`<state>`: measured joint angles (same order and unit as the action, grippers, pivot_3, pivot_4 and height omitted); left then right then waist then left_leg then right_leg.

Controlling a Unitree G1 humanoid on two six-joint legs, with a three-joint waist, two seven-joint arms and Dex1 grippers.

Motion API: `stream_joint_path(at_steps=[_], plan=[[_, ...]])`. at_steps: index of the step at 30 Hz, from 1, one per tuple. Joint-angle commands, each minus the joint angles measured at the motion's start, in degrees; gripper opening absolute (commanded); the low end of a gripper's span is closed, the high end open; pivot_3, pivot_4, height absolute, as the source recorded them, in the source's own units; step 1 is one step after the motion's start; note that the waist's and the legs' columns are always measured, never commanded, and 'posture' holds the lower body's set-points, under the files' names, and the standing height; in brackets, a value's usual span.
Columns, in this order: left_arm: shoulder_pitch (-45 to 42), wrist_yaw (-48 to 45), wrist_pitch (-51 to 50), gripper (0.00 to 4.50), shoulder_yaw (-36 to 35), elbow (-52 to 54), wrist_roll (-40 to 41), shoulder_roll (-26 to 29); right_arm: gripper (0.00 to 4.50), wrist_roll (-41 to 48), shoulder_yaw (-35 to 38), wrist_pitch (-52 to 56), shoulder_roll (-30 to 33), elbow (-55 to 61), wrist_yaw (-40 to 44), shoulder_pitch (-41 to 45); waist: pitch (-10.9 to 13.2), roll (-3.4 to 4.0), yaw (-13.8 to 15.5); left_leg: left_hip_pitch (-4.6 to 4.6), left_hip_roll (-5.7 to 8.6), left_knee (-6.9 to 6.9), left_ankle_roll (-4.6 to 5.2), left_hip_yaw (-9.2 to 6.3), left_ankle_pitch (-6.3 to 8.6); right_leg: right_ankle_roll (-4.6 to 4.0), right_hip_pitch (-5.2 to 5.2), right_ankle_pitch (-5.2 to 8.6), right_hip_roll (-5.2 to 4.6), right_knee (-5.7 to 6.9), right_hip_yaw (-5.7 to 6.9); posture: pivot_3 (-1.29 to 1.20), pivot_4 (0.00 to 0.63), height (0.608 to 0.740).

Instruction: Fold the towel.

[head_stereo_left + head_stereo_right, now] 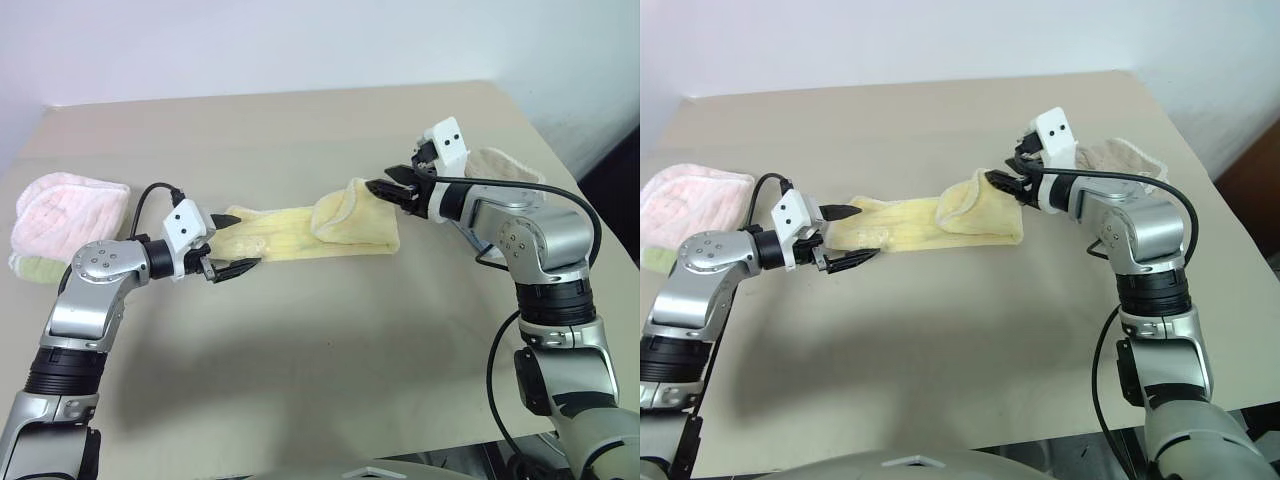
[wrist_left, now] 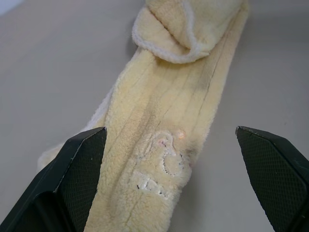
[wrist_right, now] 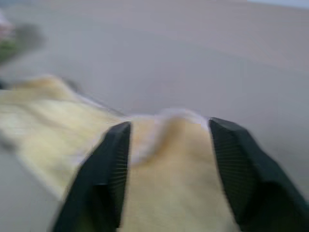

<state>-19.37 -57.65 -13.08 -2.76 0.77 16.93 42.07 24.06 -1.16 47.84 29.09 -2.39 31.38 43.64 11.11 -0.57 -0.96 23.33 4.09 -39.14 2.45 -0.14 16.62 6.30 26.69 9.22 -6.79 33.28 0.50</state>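
Currently your towel [image 1: 300, 232] lies as a long strip on the desk [image 1: 320, 360]; left end effector [image 1: 222, 245] gapes at one end, right end effector [image 1: 385, 190] parted over the folded end.

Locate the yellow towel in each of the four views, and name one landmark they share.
Left eye view: towel mid-table, between the two hands.
Right eye view: mid-table, slightly left of centre.
Left wrist view: runs up the middle, between the open fingers.
Right wrist view: fills the lower part, between the fingers.
Shared landmark: the folded-over end with its stitched edge.
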Motion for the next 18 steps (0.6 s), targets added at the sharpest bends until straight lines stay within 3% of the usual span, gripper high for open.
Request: stream_joint_path(at_steps=[1, 4, 13, 18], plan=[[1.69, 2.23, -2.26, 4.50, -2.77, 3.81, 2.27, -0.52, 1.07, -4.72, -2.76, -9.36, -1.26, -5.01, 2.21, 1.02, 0.00, 0.00, -0.14, 0.00, 0.00, 0.00, 0.00, 0.00, 0.00, 0.00, 0.00, 0.00, 0.00, 0.00, 0.00, 0.00, 0.150, 0.728], [3.89, 5.08, -6.43, 4.50, -5.25, 7.24, 5.38, -1.78, 0.04, -7.82, -5.51, -15.30, -4.02, -9.81, 3.55, 0.90, 0.00, 0.00, -0.15, -0.02, 0.00, 0.00, 0.00, 0.01, 0.00, 0.00, -0.03, 0.00, 0.00, 0.00, -0.01, 0.00, 0.150, 0.728], [12.16, 18.85, -21.54, 4.50, -13.55, 21.26, 15.06, -7.44, 0.01, -18.19, -12.31, -29.31, -10.09, -28.46, 4.49, -1.00, -0.03, -0.04, -0.01, -0.09, 0.04, -0.02, -0.26, -0.04, -0.15, 0.00, -0.11, 0.00, -0.01, 0.02, -0.02, 0.00, 0.150, 0.728], [16.56, 25.82, -28.23, 4.50, -17.28, 28.00, 19.99, -9.71, 0.01, -18.56, -11.05, -33.61, -10.05, -28.06, 6.57, -1.25, -0.06, -0.09, -0.09, -1.06, 0.00, 0.03, -0.11, -0.10, 0.04, -0.01, -1.10, 0.01, 0.01, -0.01, -0.01, 0.00, 0.150, 0.728]])
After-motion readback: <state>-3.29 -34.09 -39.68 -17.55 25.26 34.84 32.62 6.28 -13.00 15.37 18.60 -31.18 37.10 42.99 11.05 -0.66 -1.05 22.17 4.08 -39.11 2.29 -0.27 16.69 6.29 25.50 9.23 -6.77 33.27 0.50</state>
